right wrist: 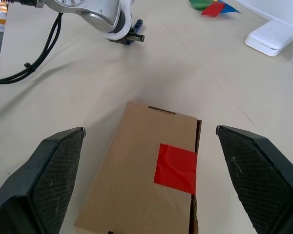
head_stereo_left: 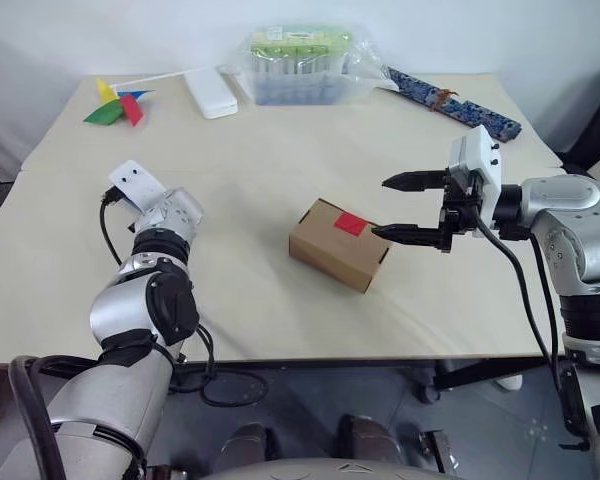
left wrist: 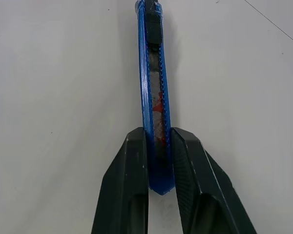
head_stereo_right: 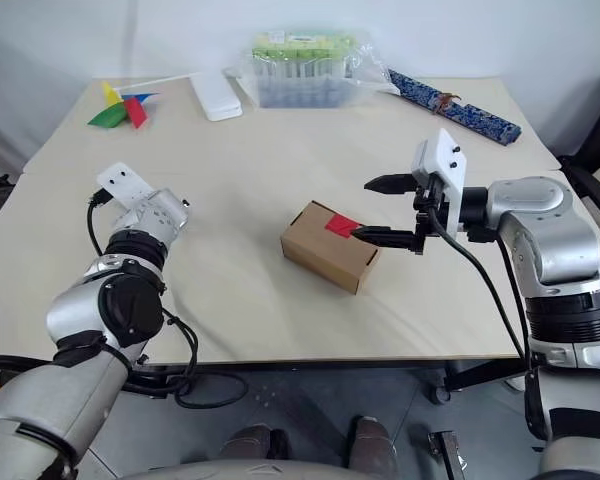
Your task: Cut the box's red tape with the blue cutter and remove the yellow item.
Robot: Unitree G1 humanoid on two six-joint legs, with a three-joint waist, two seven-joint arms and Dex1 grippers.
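The left claw (left wrist: 159,161) is clenched on the blue cutter (left wrist: 154,92), its two black fingers pressed against either side of the handle near the rear end, while the knife lies flat on the pale desk (head_stereo_left: 280,170) and points away from the wrist. The cutter does not look lifted yet.

The right claw (head_stereo_left: 412,208) hangs released, fingers spread wide, just above and beside the box (head_stereo_left: 340,243), holding nothing. From its wrist camera the carton sits between the two spread fingers, with the left arm well apart in the distance.

The box rests near the middle of the desk, flaps shut, and the red tape (head_stereo_left: 351,223) lies whole across the seam. The yellow item is presumably inside.

Along the far edge are a clear tub with green lids (head_stereo_left: 302,65), a white case (head_stereo_left: 210,92), a paper pinwheel (head_stereo_left: 117,105) and a dark patterned strip (head_stereo_left: 453,102).

So only the first step, getting hold of the knife, looks done. Cutting the tape, opening the flaps and taking the item out all remain.
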